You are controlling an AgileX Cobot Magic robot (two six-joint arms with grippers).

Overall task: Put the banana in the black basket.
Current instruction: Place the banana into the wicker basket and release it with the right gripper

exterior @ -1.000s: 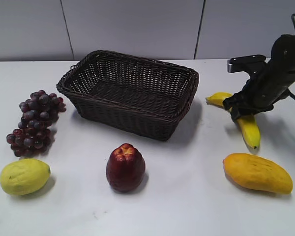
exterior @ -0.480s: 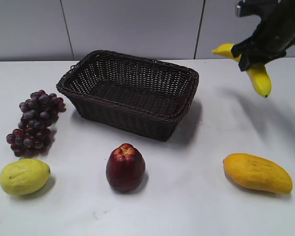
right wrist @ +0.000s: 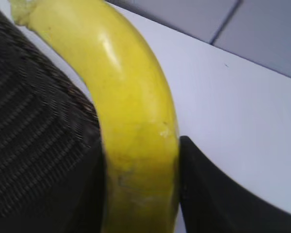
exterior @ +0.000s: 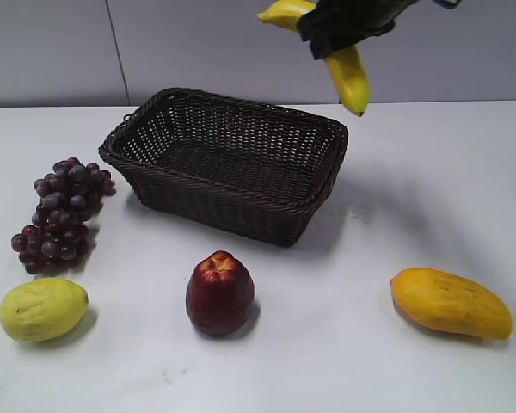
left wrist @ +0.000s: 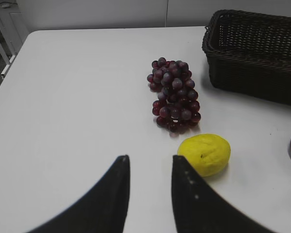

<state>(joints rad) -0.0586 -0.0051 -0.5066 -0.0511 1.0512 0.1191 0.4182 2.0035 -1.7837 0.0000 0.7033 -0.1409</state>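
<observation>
We see the right gripper (exterior: 340, 26) high at the top of the exterior view, its jaws clamped on the middle of the banana (exterior: 348, 76), which hangs in the air above the far right corner of the black basket (exterior: 228, 163), clear of the rim. One end of the banana points down and toward us, the other sticks out to the left of the gripper. In the right wrist view the banana (right wrist: 136, 126) fills the frame between the two dark fingers (right wrist: 218, 194), both pressed against its skin, with the woven basket (right wrist: 34, 131) wall showing below at the left. We see the left gripper (left wrist: 148, 167) only in the left wrist view, where it hovers over the white table (left wrist: 72, 97) with its jaws a narrow gap apart and nothing between them. Just ahead of it lie the lemon (left wrist: 205, 154) and, beyond that, the bunch of grapes (left wrist: 173, 94), with a corner of the basket (left wrist: 254, 56) at the upper right. Nearer to us on the table sit the red apple (exterior: 219, 292) and the mango (exterior: 451, 303), well apart from each other.
</observation>
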